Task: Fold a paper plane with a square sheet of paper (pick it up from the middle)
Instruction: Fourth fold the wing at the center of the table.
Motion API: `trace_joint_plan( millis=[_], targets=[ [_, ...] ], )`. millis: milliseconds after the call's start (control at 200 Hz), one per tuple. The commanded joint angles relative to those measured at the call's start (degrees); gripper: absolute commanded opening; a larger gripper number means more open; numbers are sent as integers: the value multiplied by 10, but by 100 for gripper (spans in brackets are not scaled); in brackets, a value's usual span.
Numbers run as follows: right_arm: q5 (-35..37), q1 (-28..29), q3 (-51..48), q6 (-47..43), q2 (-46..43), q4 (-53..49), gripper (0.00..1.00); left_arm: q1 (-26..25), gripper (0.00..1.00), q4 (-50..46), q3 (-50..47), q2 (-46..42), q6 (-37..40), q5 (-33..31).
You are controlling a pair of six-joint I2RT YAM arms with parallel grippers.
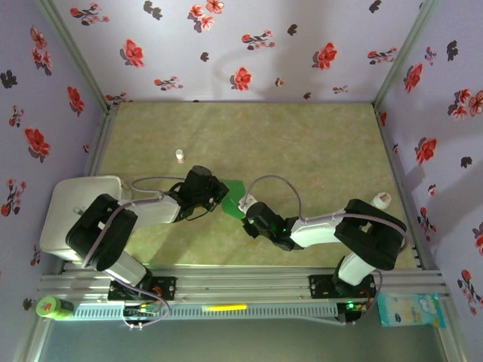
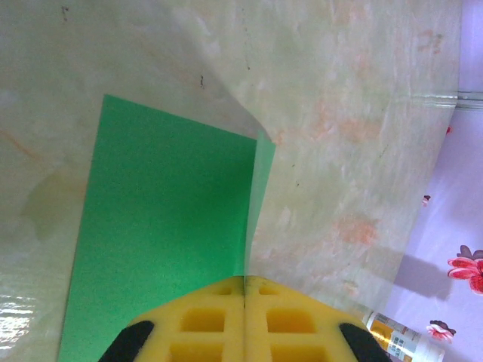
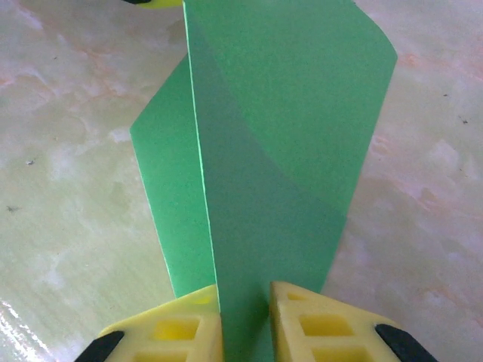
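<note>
The square sheet of paper (image 1: 232, 197) is bright green and partly folded, hanging between both grippers just above the table's middle front. My left gripper (image 1: 215, 194) holds its left edge. In the left wrist view the yellow jaws (image 2: 245, 280) are pressed together on a thin upright fold of the sheet (image 2: 166, 226). My right gripper (image 1: 247, 210) does not yet hold the other side. Its yellow fingers (image 3: 245, 302) stand a little apart, with a loose folded flap of the paper (image 3: 279, 151) rising between them.
A tiny white bottle (image 1: 179, 155) stands behind the left gripper, also seen at the edge (image 2: 404, 339). A white box (image 1: 75, 211) sits at the left. Another small bottle (image 1: 383, 199) is by the right wall. Flowered walls close in three sides.
</note>
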Motion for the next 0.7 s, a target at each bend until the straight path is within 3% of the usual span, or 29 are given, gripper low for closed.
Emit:
trace_joint_plan(
  millis=[0, 200, 465, 695],
  targets=[
    [-3, 5, 15, 8, -4, 1, 21, 0, 4, -5, 13, 7, -3, 5],
    [-1, 4, 13, 12, -2, 3, 21, -1, 4, -4, 13, 6, -2, 6],
    [0, 4, 11, 17, -2, -3, 11, 0, 5, -4, 13, 4, -1, 5],
    [-8, -2, 15, 38, 9, -4, 2, 17, 32, -48, 18, -35, 30, -1]
  ],
)
